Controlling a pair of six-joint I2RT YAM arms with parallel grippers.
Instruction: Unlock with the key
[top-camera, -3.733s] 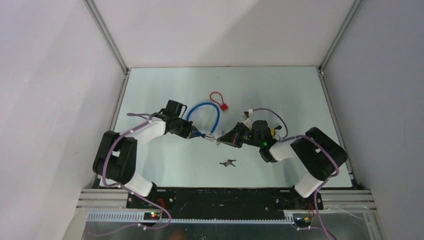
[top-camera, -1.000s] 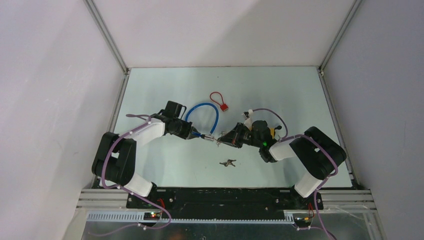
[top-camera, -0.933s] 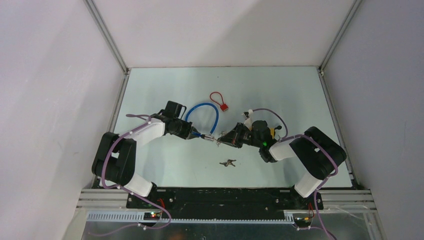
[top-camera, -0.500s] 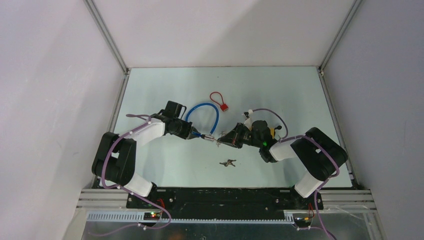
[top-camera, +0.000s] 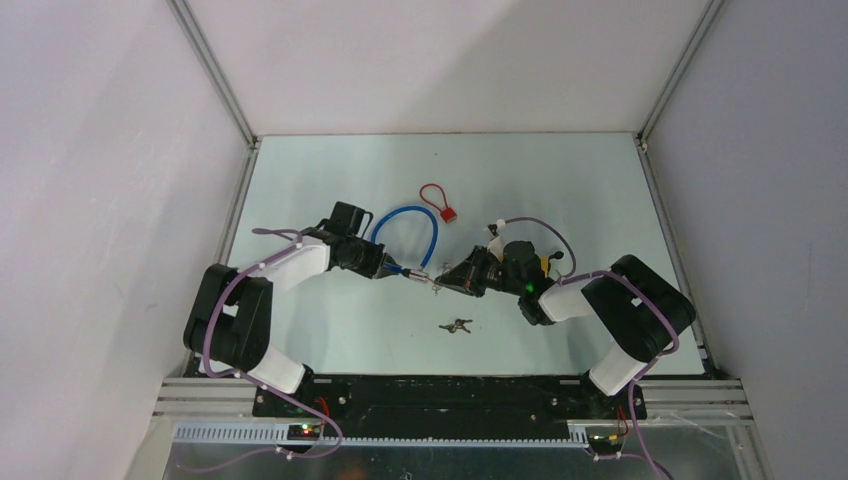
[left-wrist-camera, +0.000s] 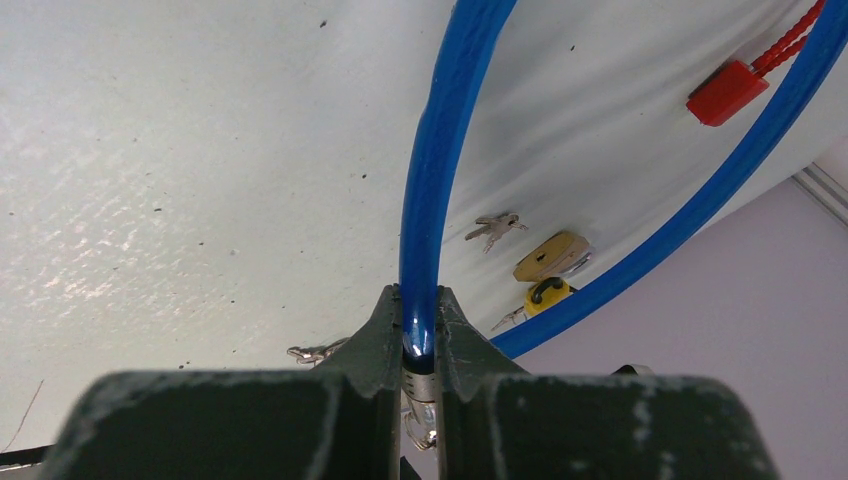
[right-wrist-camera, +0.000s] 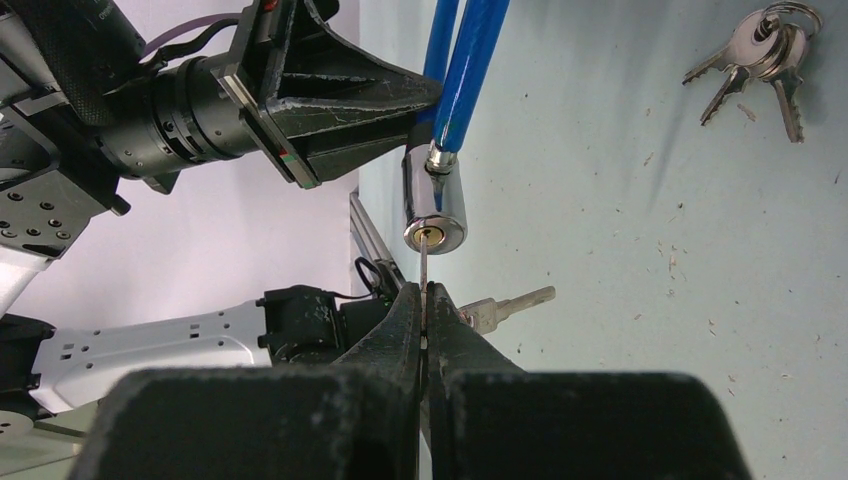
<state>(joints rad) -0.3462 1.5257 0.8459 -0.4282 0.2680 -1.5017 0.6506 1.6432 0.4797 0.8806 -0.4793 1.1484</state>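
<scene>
The right end effector is clenched on the key, whose thin blade is seen edge-on between the fingertips. Over the last seconds almost nothing has been moved. In the top view both arms are found in the same pose as before. The blade tip is held at the mouth of the keyway, with most of the blade outside.

Alignment is judged done but insertion is not, so no turn can yet be made.

The key is pointed away from its end effector, toward the left arm. Its long axis is set in line with that of the lock cylinder, whose keyway is faced toward it.

The blue cable is grasped just behind the cylinder by the left end effector, and the lock appears held clear of the worktop.
</scene>
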